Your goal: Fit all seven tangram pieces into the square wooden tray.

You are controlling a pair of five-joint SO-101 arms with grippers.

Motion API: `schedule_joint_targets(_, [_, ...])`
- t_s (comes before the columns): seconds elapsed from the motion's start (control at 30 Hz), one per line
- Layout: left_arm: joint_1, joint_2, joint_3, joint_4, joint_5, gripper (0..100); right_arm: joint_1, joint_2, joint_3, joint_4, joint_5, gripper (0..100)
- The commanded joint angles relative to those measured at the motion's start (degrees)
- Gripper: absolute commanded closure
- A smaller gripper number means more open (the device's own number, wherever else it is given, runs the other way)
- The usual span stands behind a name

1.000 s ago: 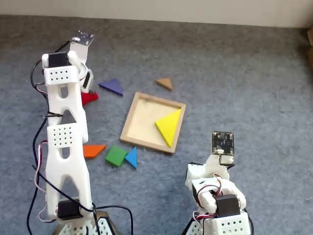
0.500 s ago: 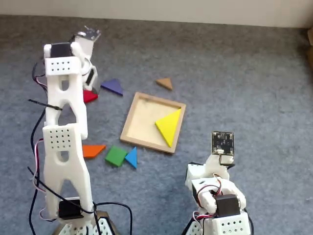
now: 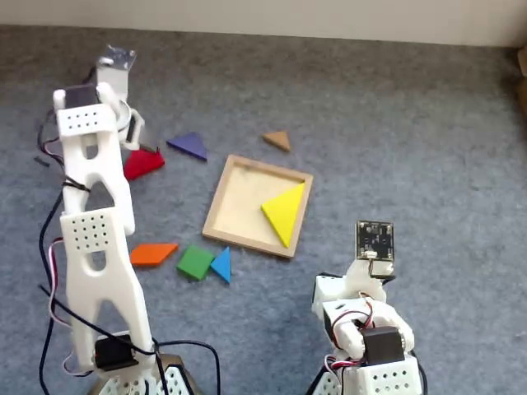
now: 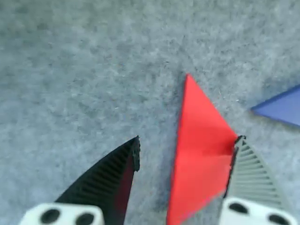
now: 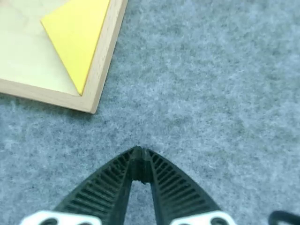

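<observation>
High view: a grey carpet [image 3: 412, 123] covers the table. You find the wooden tray [image 3: 216, 212] at centre, with the yellow triangle [image 3: 286, 211] lying inside along its right wall. Six pieces lie outside it on the carpet: the red triangle [image 3: 142, 163] at the left arm's [image 3: 90, 206] far end, the purple triangle [image 3: 189, 146] near it, the brown triangle [image 3: 277, 140] beyond the tray, and the orange parallelogram [image 3: 153, 253], green square [image 3: 195, 262] and blue triangle [image 3: 221, 264] in a row on the tray's near side.

Left wrist view: the left gripper [image 4: 187, 140] is spread wide over the red triangle [image 4: 199, 154]. The light finger touches its edge; the black finger stands apart.

Right wrist view: the right gripper [image 5: 140, 157] is clenched on nothing (fingertips meeting), above bare carpet near the tray's corner [image 5: 101, 61].
</observation>
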Motion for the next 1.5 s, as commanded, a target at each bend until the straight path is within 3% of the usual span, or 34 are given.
schedule_joint_targets(0.0, [1.5,2.1,-0.8,-1.1,-1.8,69,1.1,-1.0,6.7,-1.2,0.4,99.4])
schedule_joint_targets(0.13, [3.2,4.0,-0.7,-0.3,-4.0,70,1.1,-1.0,6.7,-1.2,0.4,99.4])
schedule_joint_targets(0.4, [6.4,4.0,-0.8,9.1,-8.7,70,1.1,-1.0,6.7,-1.2,0.4,99.4])
schedule_joint_targets(0.63, [8.5,4.0,-0.8,11.3,-14.5,76,1.1,-1.0,6.7,-1.2,0.4,99.4])
schedule_joint_targets(1.13, [8.4,-1.1,-0.3,13.4,-13.7,78,1.1,-1.0,6.7,-1.2,0.4,99.4])
schedule_joint_targets(1.23, [8.1,-5.1,-0.2,13.6,-9.4,74,1.1,-1.0,6.7,-1.2,0.4,99.4])
schedule_joint_targets(1.33, [7.4,-9.6,3.6,13.6,-9.1,67,1.1,-1.0,6.7,-1.2,0.4,99.4])
schedule_joint_targets(1.47, [7.3,-16.0,12.4,13.5,-13.5,67,1.1,-1.0,6.7,-1.2,0.4,99.4])
